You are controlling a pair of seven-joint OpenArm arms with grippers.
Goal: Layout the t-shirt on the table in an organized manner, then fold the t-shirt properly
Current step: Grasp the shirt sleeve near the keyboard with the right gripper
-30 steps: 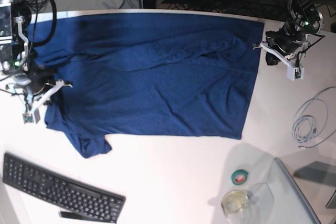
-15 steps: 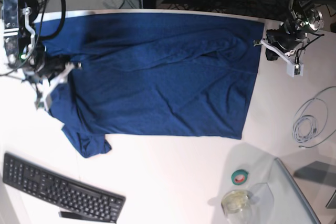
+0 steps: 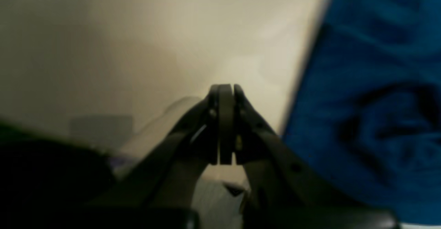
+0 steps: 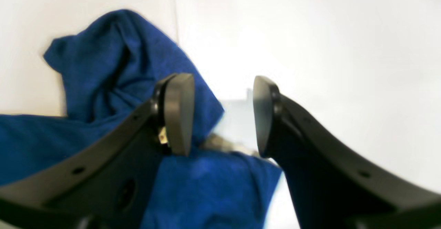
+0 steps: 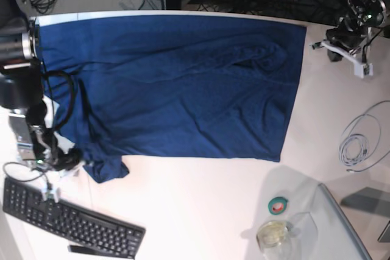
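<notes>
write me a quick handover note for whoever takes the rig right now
Left pincer: shut, empty, over bare table beside the t-shirt's edge.
Right pincer: open, empty, hovering at the bunched sleeve near the keyboard.
T-shirt: spread mostly flat across the table, some creases mid-body, that sleeve crumpled.
Done: most of the layout.
Left: flatten the sleeve, smooth the creases, then all the folding.

keyboard (image 5: 70, 220) front-left | tape roll (image 5: 279, 205), glass jar (image 5: 274, 234) front-right | cable coil (image 5: 359, 138) right
</notes>
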